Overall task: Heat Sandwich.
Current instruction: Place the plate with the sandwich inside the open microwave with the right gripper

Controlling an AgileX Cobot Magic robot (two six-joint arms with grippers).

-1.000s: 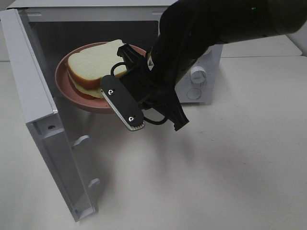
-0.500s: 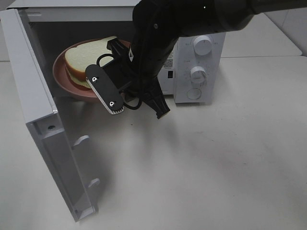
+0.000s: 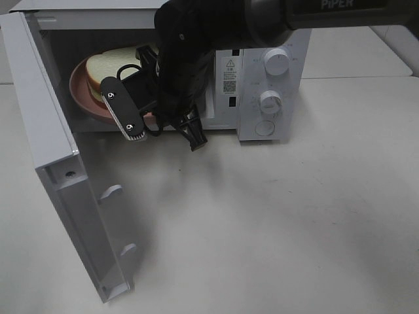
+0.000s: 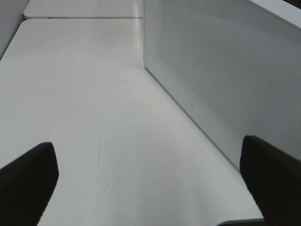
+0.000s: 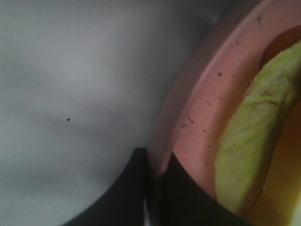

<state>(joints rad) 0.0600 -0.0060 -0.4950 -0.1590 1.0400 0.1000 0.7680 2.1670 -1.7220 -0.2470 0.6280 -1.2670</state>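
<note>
Clamped on the plate (image 5: 202,117) rim, the right claw (image 5: 155,165) could tip it in the microwave (image 3: 288,98), spilling the sandwich (image 3: 110,62); left claw (image 4: 150,176) stands apart.

white microwave (image 3: 291,82), one face finely dotted — pink plate (image 3: 82,91), dark-flecked; sandwich (image 3: 108,62) white, pale green layer — black right gripper (image 5: 154,181).

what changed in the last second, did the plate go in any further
Yes. The right gripper, shut on the rim of the pink plate, has carried it and the sandwich up and to the left in the high view, from the doorway deeper into the microwave. No grip was taken or let go. The microwave and its open door stayed where they were.
</note>
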